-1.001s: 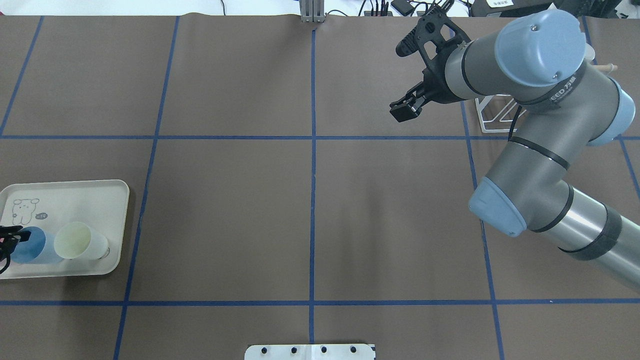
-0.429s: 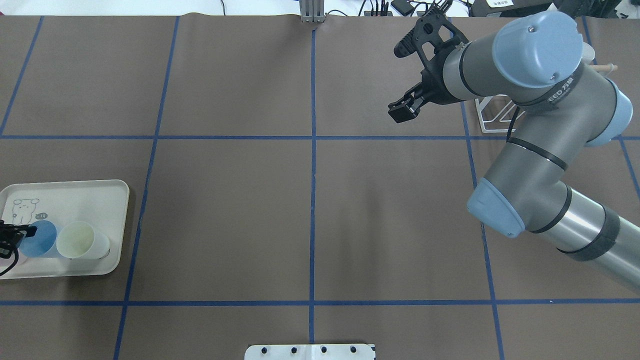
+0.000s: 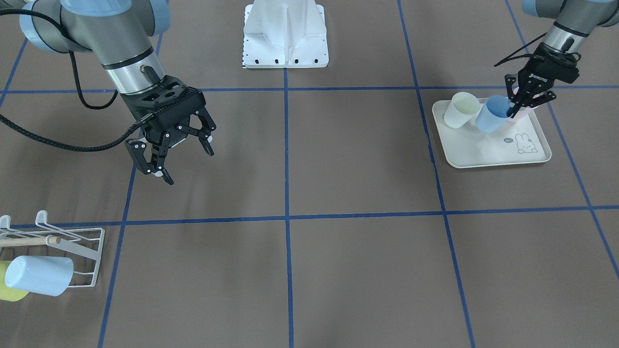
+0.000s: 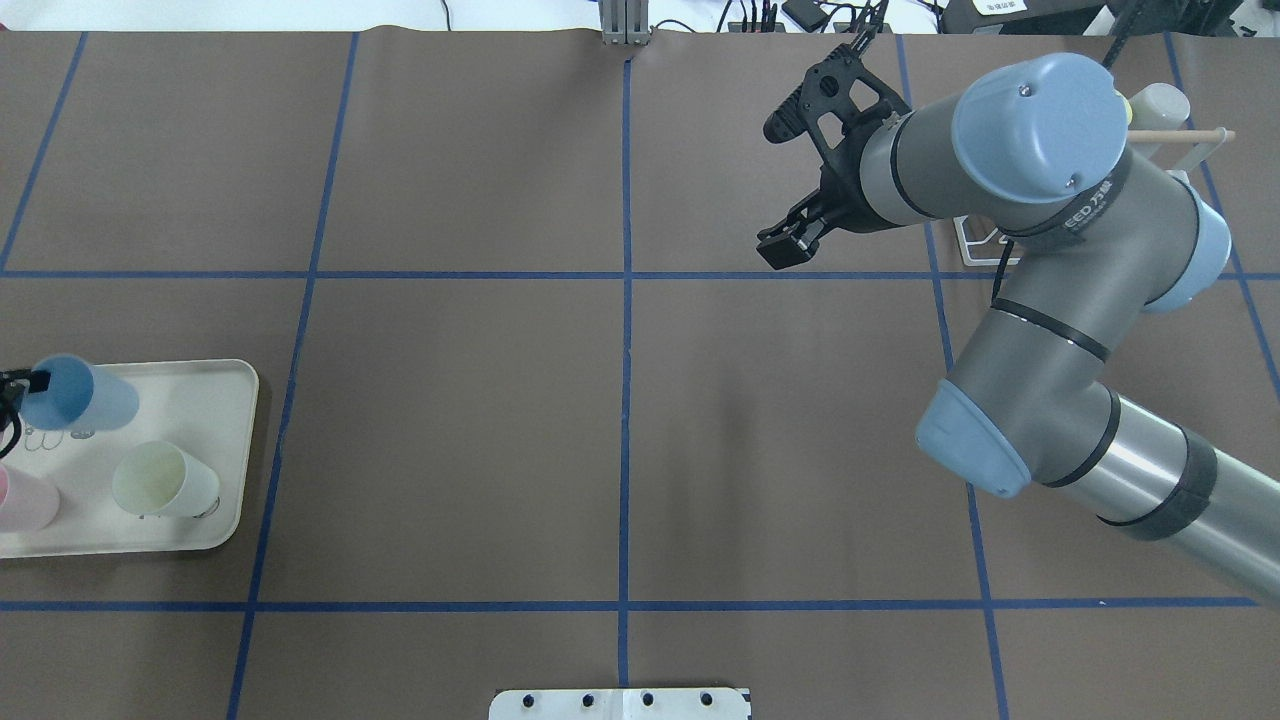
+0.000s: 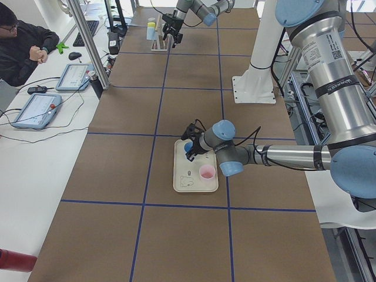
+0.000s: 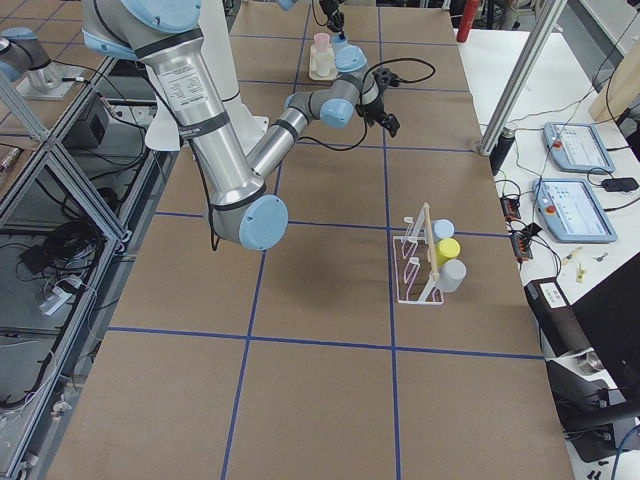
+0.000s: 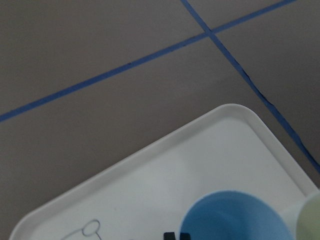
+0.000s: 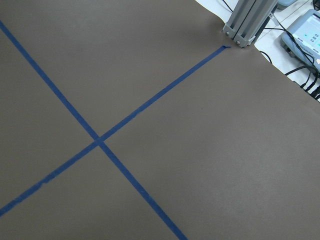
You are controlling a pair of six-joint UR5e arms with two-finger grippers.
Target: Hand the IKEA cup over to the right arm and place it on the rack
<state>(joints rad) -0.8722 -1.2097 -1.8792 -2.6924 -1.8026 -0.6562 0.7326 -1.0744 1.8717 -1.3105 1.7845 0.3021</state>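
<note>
**Cup in the left gripper, right gripper waiting across the counter**

The left gripper [image 3: 514,111] is clamped on the rim of the blue cup [image 3: 489,118], one finger inside the mouth and one outside. The cup hangs below and just beside the gripper, tilted, and looks to be clear of the tray [image 3: 483,163] underneath. Its long axis slants: the mouth is up at the gripper and the closed base points down and out toward the middle of the counter [image 3: 358,159]. A cream cup [image 3: 459,111] stands just beside the held cup on the side toward the centre, and a pink cup [image 4: 22,500] stands on the tray on the robot's side of it.

The right gripper [image 3: 169,145] hovers empty above the counter with its fingers spread apart. The cup is well away from it, out toward the robot's left, with most of the counter between the two grippers. The left arm is therefore the nearer one, and the hand-over probably depends on it carrying the cup inward, base first, so that the body faces the open fingers.

The rack [image 3: 89,251] sits on the far side of the right gripper from the cup, near it, with other cups lying on it
</note>
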